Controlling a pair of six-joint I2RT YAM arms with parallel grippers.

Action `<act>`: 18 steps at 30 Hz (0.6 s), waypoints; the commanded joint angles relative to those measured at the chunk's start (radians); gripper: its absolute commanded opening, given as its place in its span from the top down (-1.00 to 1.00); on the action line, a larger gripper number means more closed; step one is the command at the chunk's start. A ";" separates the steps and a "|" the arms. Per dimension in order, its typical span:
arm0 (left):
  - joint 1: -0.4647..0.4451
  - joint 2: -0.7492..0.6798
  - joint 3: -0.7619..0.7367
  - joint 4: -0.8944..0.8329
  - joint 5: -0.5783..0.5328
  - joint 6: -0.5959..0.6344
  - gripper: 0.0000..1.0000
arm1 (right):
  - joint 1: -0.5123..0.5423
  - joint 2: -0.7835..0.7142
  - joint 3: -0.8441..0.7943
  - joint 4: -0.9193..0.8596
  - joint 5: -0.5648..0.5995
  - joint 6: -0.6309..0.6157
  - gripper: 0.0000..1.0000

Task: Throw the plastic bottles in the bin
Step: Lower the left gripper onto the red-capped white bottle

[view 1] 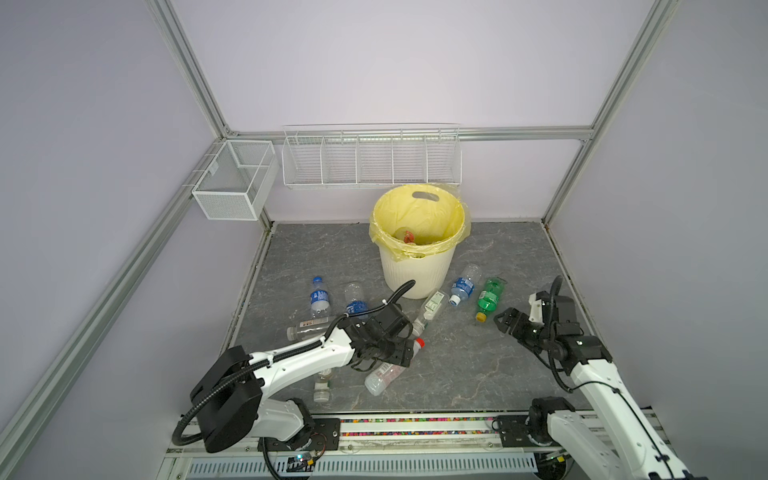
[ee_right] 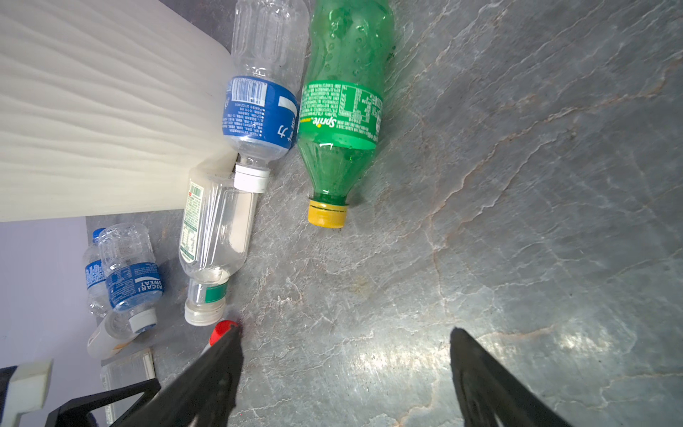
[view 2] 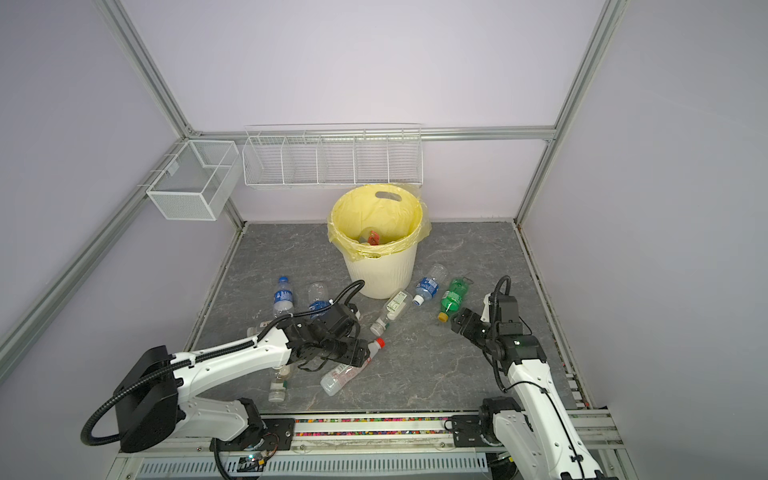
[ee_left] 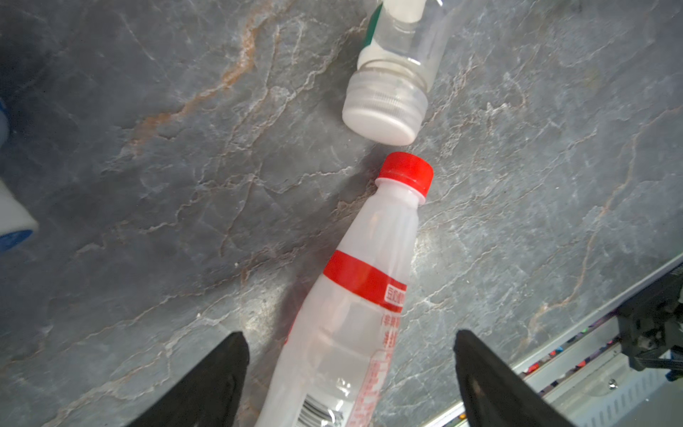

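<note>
A clear bottle with a red cap and red-white label (view 1: pixel 388 372) (ee_left: pixel 362 295) lies on the grey floor. My left gripper (view 1: pixel 399 353) (ee_left: pixel 348 334) straddles its body, open, with a gap on each side. My right gripper (view 1: pixel 505 320) (ee_right: pixel 343 331) is open and empty, just short of the yellow cap of a green bottle (view 1: pixel 489 297) (ee_right: pixel 343 111). Beside it lie a blue-labelled bottle (view 1: pixel 464 286) and a green-white labelled one (view 1: pixel 430 309) (ee_left: pixel 395 74), against the cream ribbed bin (view 1: pixel 415 270) (ee_right: pixel 92 111). The bin holds at least one bottle (view 1: pixel 405 237).
Two blue-labelled bottles (view 1: pixel 320 297) (view 1: pixel 355 301) and a clear one (view 1: pixel 307 328) lie left of the bin. Another bottle (view 1: pixel 322 386) sits under my left arm. White wire baskets (view 1: pixel 372 160) (view 1: pixel 235 178) hang on the back wall. A metal rail (view 1: pixel 415 428) runs along the front edge.
</note>
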 commanded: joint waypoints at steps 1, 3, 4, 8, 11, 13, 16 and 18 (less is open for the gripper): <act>-0.035 0.060 0.058 -0.062 -0.022 0.027 -0.70 | 0.005 0.003 -0.022 0.018 -0.011 -0.014 -0.78; -0.063 0.089 0.075 -0.073 -0.045 0.032 -0.69 | 0.005 0.002 -0.023 0.018 -0.012 -0.014 -0.77; -0.074 0.104 0.080 -0.074 -0.055 0.031 -0.69 | 0.006 0.003 -0.025 0.018 -0.011 -0.015 -0.77; -0.085 0.135 0.076 -0.053 -0.054 0.011 -0.64 | 0.006 0.002 -0.029 0.019 -0.011 -0.016 -0.78; -0.085 0.152 0.074 -0.045 -0.061 0.001 -0.54 | 0.006 0.001 -0.030 0.019 -0.011 -0.016 -0.77; -0.085 0.162 0.074 -0.044 -0.067 -0.004 -0.53 | 0.006 -0.002 -0.032 0.018 -0.011 -0.016 -0.77; -0.085 0.174 0.074 -0.044 -0.069 -0.002 -0.49 | 0.006 -0.004 -0.033 0.019 -0.010 -0.016 -0.77; -0.086 0.179 0.073 -0.041 -0.069 -0.001 -0.45 | 0.005 -0.005 -0.036 0.019 -0.010 -0.016 -0.77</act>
